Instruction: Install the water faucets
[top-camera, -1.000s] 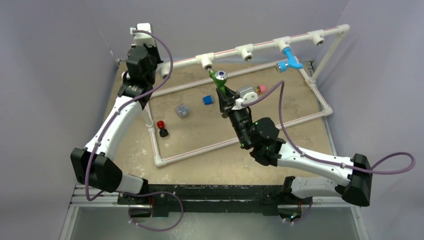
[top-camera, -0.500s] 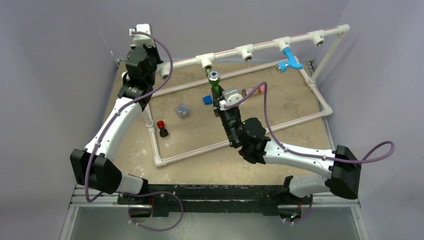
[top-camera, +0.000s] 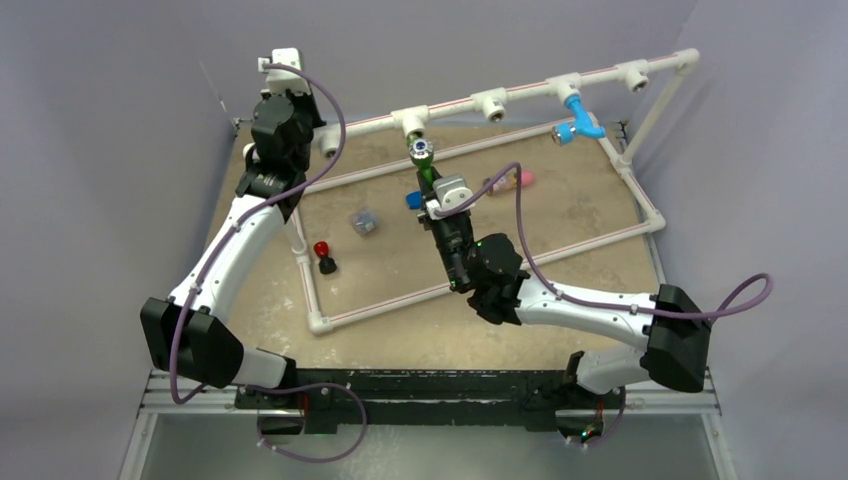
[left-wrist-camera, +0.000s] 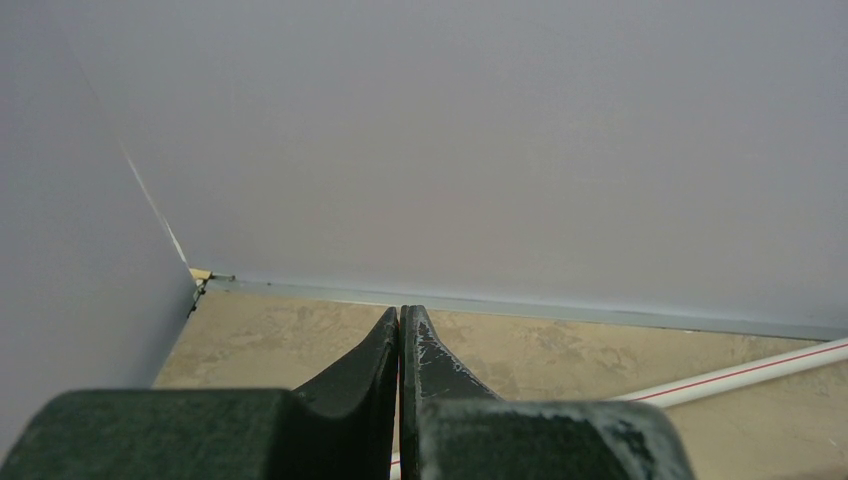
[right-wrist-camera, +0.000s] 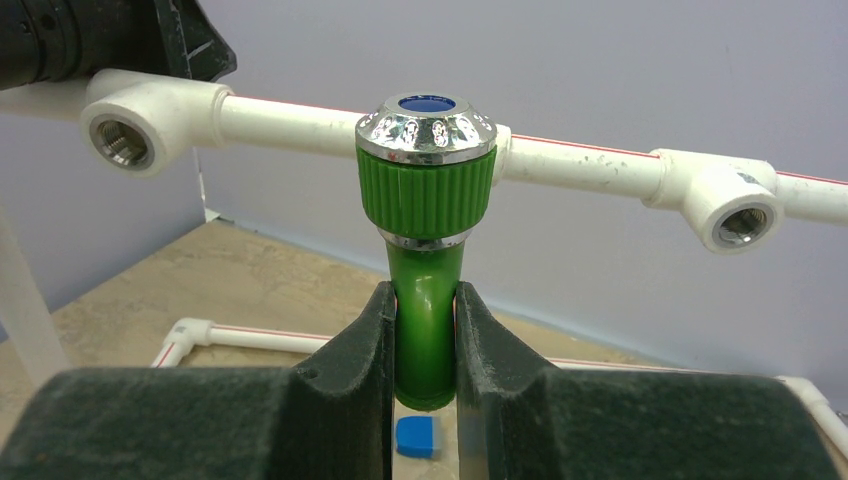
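Right wrist view reveals right fingers (right-wrist-camera: 365, 345) clamping the green faucet (right-wrist-camera: 425, 195), which points to 12 o'clock. Left fingers (left-wrist-camera: 375, 365) are together, empty.

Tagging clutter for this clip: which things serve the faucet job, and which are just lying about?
Job: green faucet in right gripper; blue faucet on the pipe frame.
Lying about: blue block, red-topped knob, clear box, pink-capped cylinder.

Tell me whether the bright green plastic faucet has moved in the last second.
Yes. The bright green plastic faucet shifted left, ending closer below the white T-fitting.
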